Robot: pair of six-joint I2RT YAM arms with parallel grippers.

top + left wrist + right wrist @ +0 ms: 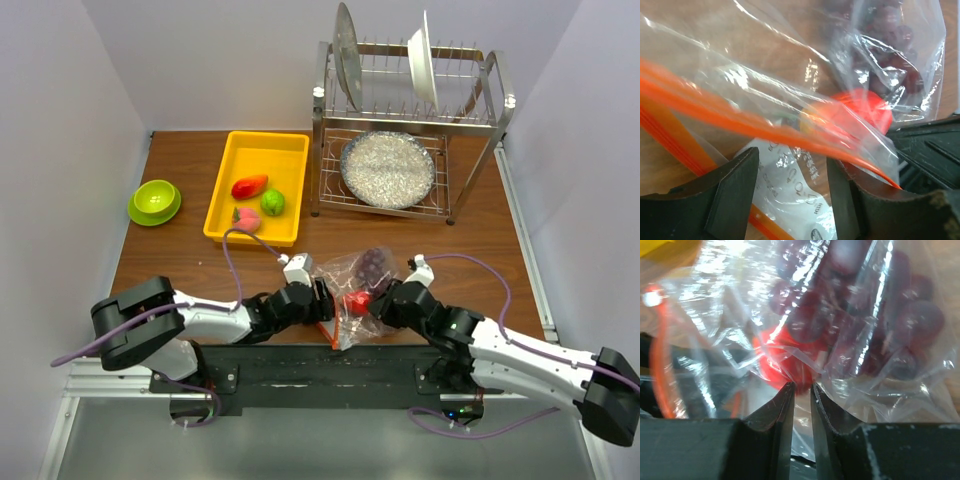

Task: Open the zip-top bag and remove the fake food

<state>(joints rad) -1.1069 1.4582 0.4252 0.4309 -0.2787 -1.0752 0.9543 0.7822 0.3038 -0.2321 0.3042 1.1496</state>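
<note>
Two pieces of toy produce sit inside the zip-top bag [345, 270]: a dark purple grape bunch [374, 262] of smooth round beads and a glossy red tomato [355, 302]. The bag is clear, crinkly film with bright glints. It lies crumpled on the brown wood-grain worktop [180, 262] near the front edge, between the two arms. Its orange-red zip strip [330, 335] runs along the side toward the left arm and reaches the worktop's front lip.

Three more pieces rest in the yellow plastic tray [222, 190] further back: an orange-red elongated piece [249, 186], a green round fruit [272, 203] and a pink peach [246, 217]. A lime-green bowl [155, 200] stands left of the tray, near the side wall. A wire dish rack [497, 110] to the tray's right carries upright plates and a speckled round pan [388, 168]. A band of bare wood separates the bag from the tray and the rack.

In the left wrist view the left jaws stand well apart. White printed film lies in the gap between the black fingers [735, 195], and the zip strip crosses just beyond their tips; nothing is clamped. In the right wrist view the right jaws are drawn almost together. Their matte black fingers [775, 425] are still closing at the bag's film, with the tomato and grapes just behind the film.
</note>
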